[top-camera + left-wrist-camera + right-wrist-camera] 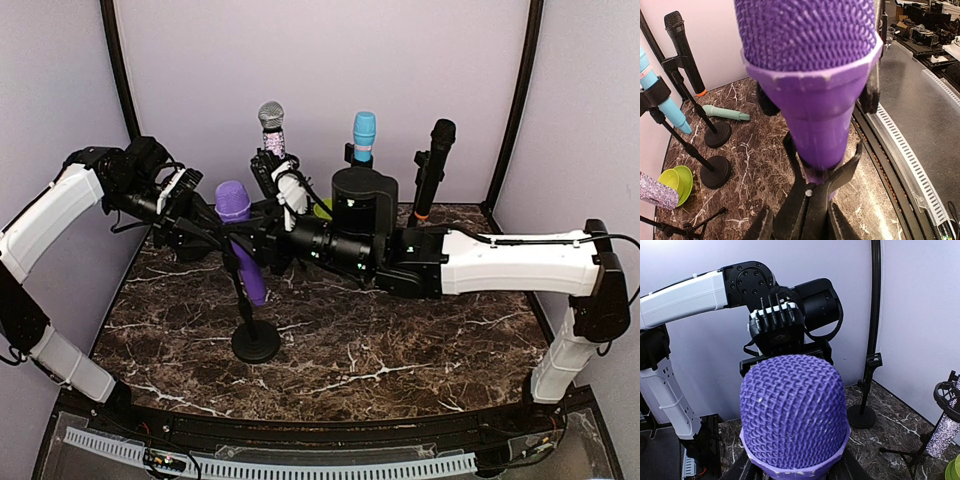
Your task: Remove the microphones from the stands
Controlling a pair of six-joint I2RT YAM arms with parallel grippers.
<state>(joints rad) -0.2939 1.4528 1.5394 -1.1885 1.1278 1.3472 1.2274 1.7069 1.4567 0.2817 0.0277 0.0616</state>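
Over the left-centre of the marble table (420, 350), both arms meet at the purple microphone (238, 235), which stands upright in its stand (255, 342). Left gripper (203, 228) and right gripper (266, 246) crowd its body from either side. Overhead, arm links and cable hide the fingers. Both wrist views are filled by the microphone, fingertips cut off, so I cannot tell for either whether the jaws are apart or pressed on it. Left wrist alone shows the clip (840, 175) cradling the handle, plus a teal microphone (726, 113) lying flat.
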